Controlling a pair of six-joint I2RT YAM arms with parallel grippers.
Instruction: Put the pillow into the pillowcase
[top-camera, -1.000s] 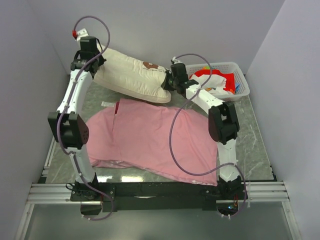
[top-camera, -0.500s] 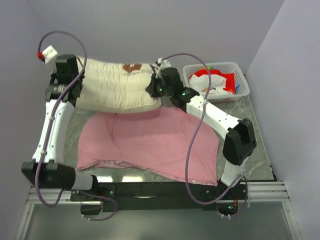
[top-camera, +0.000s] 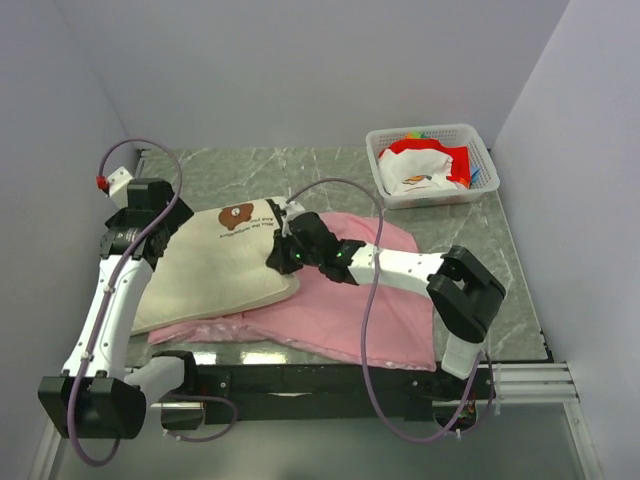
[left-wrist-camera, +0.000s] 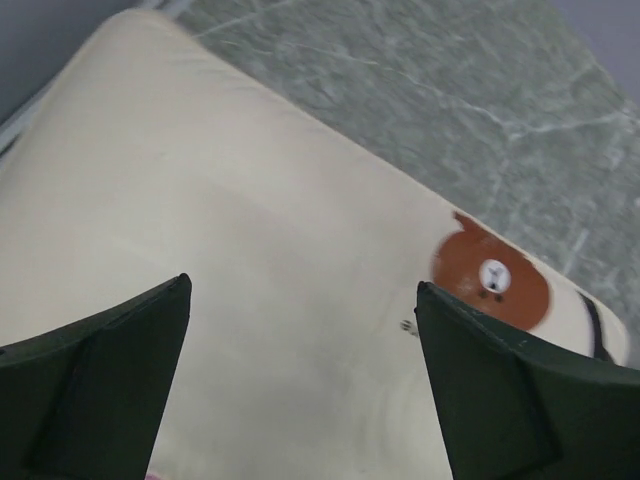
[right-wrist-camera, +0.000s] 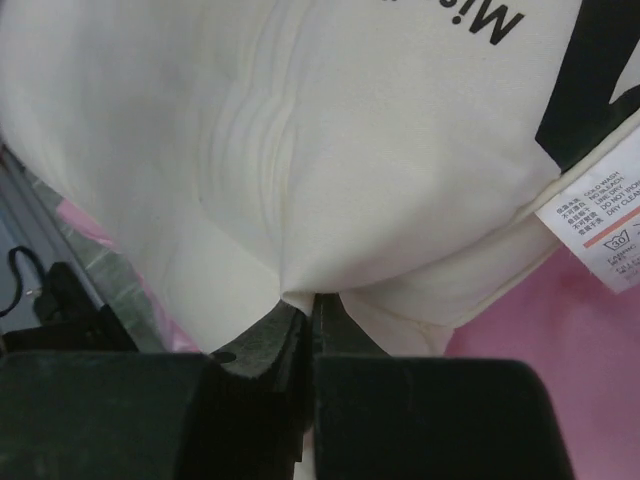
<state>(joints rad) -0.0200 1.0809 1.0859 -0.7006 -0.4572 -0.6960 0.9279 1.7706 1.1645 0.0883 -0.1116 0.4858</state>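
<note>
The cream-white pillow (top-camera: 215, 270) lies flat over the left part of the pink pillowcase (top-camera: 370, 300), its brown bear mark (top-camera: 236, 217) facing up near the far edge. My left gripper (top-camera: 165, 228) hovers over the pillow's far left corner. In the left wrist view it (left-wrist-camera: 303, 285) stands wide open with the pillow (left-wrist-camera: 250, 200) below it. My right gripper (top-camera: 281, 258) is at the pillow's right edge. There it (right-wrist-camera: 312, 296) is shut on a pinched fold of the pillow (right-wrist-camera: 300, 130), with pink cloth (right-wrist-camera: 590, 350) beside it.
A white basket (top-camera: 482, 137) holding red and white cloth stands at the back right. Grey marble table (top-camera: 300, 170) shows behind the pillow. Walls close in on the left, back and right. A white care label (right-wrist-camera: 600, 225) hangs from the pillow's seam.
Both arms carried the pillow from the back of the table forward and down onto the left of the pillowcase. The left gripper let go and opened; the right still pinches it.
</note>
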